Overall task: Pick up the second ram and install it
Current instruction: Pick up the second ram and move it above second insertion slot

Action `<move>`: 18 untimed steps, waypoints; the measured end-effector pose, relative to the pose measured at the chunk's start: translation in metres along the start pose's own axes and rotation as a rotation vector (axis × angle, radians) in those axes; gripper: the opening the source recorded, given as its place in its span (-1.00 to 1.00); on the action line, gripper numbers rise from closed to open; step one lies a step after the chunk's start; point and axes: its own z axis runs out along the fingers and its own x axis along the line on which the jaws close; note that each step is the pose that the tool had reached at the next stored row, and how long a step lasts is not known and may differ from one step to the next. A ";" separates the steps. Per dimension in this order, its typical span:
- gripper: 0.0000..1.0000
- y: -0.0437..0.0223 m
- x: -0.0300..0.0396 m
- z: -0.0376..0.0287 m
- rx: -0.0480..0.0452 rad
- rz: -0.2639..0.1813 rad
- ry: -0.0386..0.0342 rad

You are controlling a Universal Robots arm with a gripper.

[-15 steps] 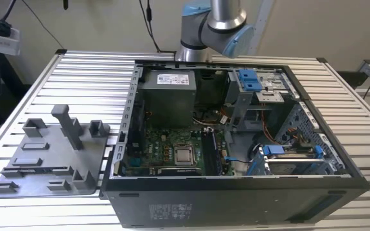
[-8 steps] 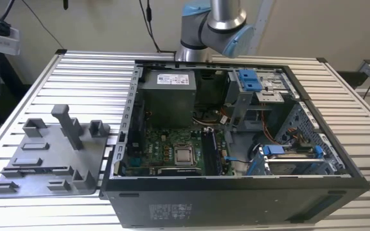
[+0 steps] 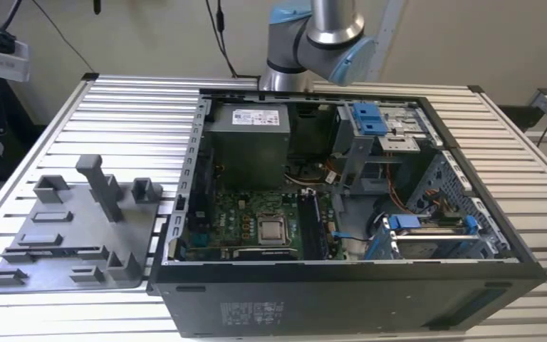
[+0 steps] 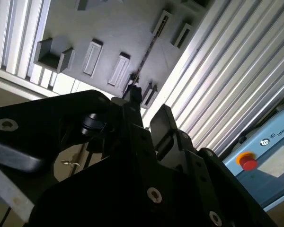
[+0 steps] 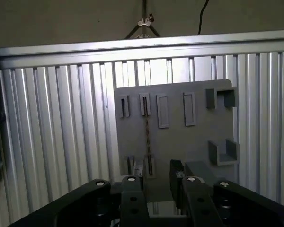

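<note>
Bright, even light across the exterior view; glare streaks the table (image 5: 61, 142) ribs in both wrist views, end effector (image 5: 156, 184) dark in shadow.

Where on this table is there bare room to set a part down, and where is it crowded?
Bare slats lie between the fixture plate and the far edge of the table, and in a strip at the exterior view's right of the computer case. Crowded: inside the case, and the plate's posts and slots, holding the second ram.

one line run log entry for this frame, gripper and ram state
gripper: open, empty, over grey plate | ram stick: on edge in plate slots, not gripped | pc case: open, on table
</note>
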 end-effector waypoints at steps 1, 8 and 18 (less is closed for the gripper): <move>-0.29 0.0000 0.0000 0.0000 0.0000 0.000 0.0000; -0.16 0.0009 0.0002 0.0016 -0.0002 0.000 -0.0055; -0.16 0.0017 0.0005 0.0161 -0.0021 -0.017 -0.0305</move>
